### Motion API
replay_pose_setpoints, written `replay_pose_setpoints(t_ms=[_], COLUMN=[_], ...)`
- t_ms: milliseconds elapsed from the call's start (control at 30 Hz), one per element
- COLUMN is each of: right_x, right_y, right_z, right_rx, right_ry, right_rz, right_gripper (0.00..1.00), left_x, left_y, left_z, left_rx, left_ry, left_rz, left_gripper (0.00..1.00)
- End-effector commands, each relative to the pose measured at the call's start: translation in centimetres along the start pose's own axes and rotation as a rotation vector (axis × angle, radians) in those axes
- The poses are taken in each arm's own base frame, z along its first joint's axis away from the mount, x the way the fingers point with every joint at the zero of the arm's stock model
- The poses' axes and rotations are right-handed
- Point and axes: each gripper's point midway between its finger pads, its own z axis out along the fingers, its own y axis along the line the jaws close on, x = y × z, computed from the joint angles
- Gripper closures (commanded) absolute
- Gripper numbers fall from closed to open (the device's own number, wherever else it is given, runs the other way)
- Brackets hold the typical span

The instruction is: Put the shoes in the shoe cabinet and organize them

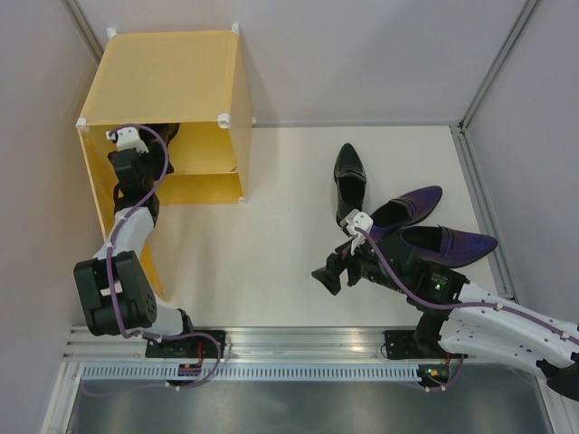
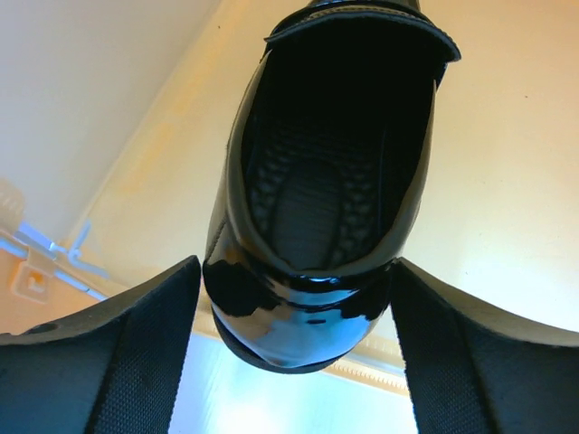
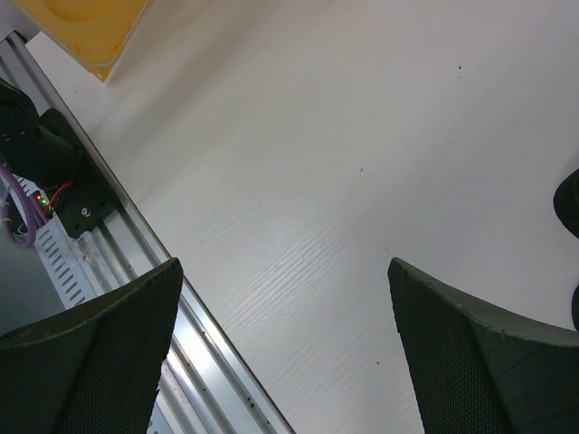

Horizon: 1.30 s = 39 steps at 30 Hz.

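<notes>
Left arm [image 1: 127, 226] stretched into shoe cabinet [image 1: 167, 77], left hand [image 2: 297, 267] flanking black shoe [image 2: 326, 181] heel, grip unclear, right hand [image 3: 285, 267] spread wide, well above counter [image 3: 317, 136], purple pair [image 1: 412, 208] alongside.

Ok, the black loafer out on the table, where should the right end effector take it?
Probably the heel-end collar of the black loafer, from above on the near side: it lies upright, toe pointing away, heel nearest the open right end effector, rim exposed.
</notes>
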Motion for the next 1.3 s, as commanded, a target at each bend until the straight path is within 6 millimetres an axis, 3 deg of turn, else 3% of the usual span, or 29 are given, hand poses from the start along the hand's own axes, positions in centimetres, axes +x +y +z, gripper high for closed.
replay_pose_setpoints(t_ms=[0, 100, 233, 367, 467, 567, 1267], right_x=[-1.1, -1.0, -1.0, -1.2, -1.4, -1.5, -1.4], right_y=[0.3, 0.3, 0.4, 0.4, 0.5, 0.5, 0.0], right_z=[-0.1, 0.0, 0.0, -0.2, -0.3, -0.4, -0.2], right_rx=[-0.011, -0.01, -0.015, -0.019, -0.021, -0.024, 0.007], right_ry=[-0.046, -0.047, -0.042, -0.058, -0.064, -0.068, -0.06], right_rz=[-0.015, -0.017, -0.018, -0.014, -0.015, -0.015, -0.019], right_gripper=[0.02, 0.02, 0.02, 0.02, 0.02, 0.02, 0.02], left_x=[-3.8, -3.4, -3.1, -2.3, -1.4, -0.7, -3.7], left_y=[0.1, 0.1, 0.4, 0.6, 0.8, 0.7, 0.1], left_z=[-1.3, -1.9, -2.8, -3.3, -3.4, -3.2, -0.3], left_rx=[-0.005, -0.012, -0.025, -0.035, -0.047, -0.043, -0.035], left_ry=[-0.121, -0.106, -0.095, -0.073, -0.055, -0.038, -0.075], left_rz=[-0.019, -0.032, -0.044, -0.049, -0.062, -0.069, -0.124], left_gripper=[0.11, 0.06, 0.08, 0.26, 0.47, 0.57, 0.55])
